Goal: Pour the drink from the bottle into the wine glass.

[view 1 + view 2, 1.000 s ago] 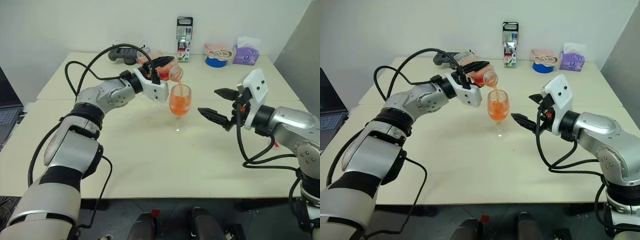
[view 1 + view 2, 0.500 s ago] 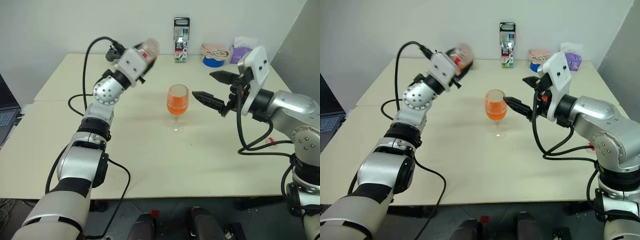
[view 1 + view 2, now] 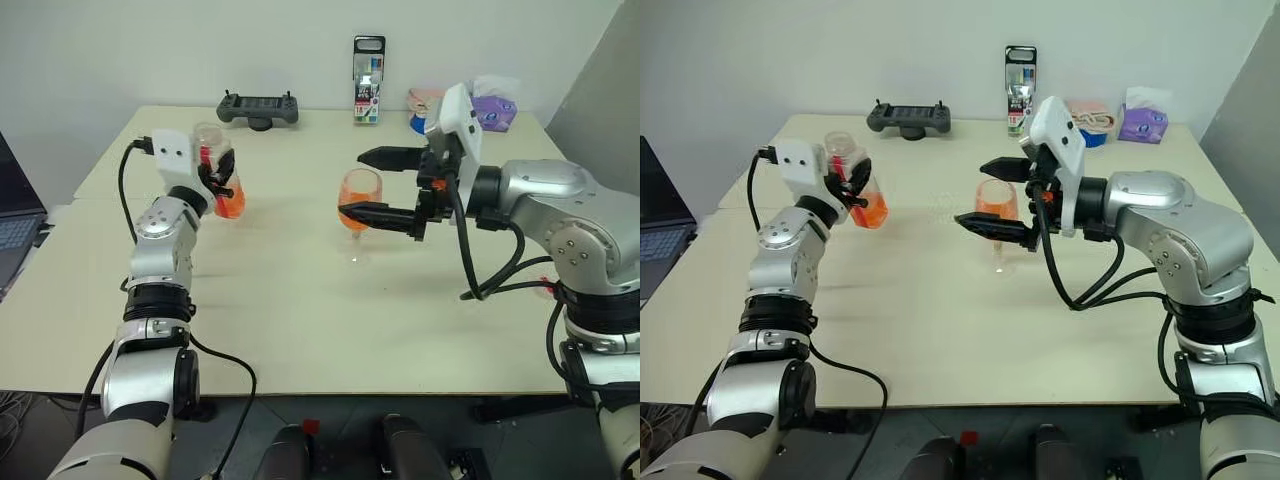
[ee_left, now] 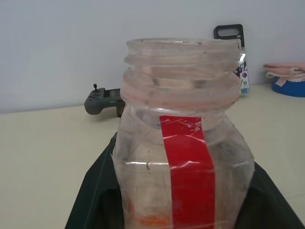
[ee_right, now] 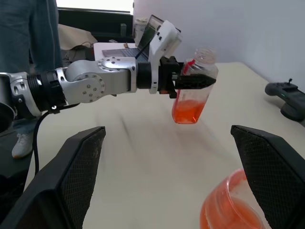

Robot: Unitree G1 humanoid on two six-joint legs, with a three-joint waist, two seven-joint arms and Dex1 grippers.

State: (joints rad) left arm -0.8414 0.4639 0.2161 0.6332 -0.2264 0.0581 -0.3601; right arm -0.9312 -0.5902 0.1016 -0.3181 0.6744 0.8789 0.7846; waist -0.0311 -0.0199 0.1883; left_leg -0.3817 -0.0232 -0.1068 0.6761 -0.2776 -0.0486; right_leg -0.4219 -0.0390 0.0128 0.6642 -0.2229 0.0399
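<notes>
The left pincer (image 3: 218, 172) is clenched around the bottle (image 3: 222, 178), held upright and capless above the tabletop (image 3: 300, 300), forearm raised — some drink (image 3: 229, 206) left at its bottom; the right pincer (image 3: 372, 185) points sideways, fingers spread wide either side of the wine glass (image 3: 357, 200), which stands mid-tabletop holding orange liquid.

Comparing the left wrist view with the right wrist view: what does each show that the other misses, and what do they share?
Left wrist only: the bottle's open threaded neck up close, and a tall package by the wall.
Right wrist only: the wine glass with the drink, the open right fingers, the left gripper, and a person's legs.
Both: the bottle with red tape, the controller, the table.
</notes>
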